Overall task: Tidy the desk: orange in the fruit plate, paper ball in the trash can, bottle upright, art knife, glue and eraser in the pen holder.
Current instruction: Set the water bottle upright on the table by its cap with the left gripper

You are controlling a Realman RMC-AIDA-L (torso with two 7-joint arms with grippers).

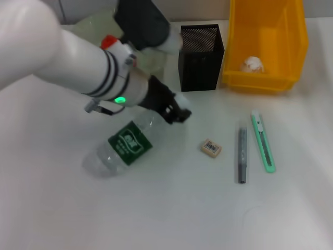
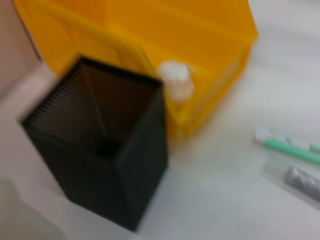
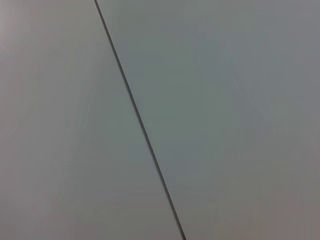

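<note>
A clear bottle (image 1: 122,148) with a green label lies on its side on the white table, its neck toward my left gripper (image 1: 176,110). The gripper is at the neck end; the neck itself is hidden by it. A tan eraser (image 1: 210,148), a grey glue stick (image 1: 242,154) and a green art knife (image 1: 263,141) lie to the right. The black mesh pen holder (image 1: 201,57) stands behind them. The paper ball (image 1: 252,64) lies in the yellow bin (image 1: 265,78). The left wrist view shows the holder (image 2: 105,155), bin (image 2: 210,40), ball (image 2: 176,82), knife (image 2: 290,146) and glue (image 2: 302,181).
A pale green plate (image 1: 96,23) lies at the back left, mostly hidden by my left arm, with an orange-red spot (image 1: 109,40) beside the arm. The right wrist view shows only a grey surface with a dark seam (image 3: 140,125).
</note>
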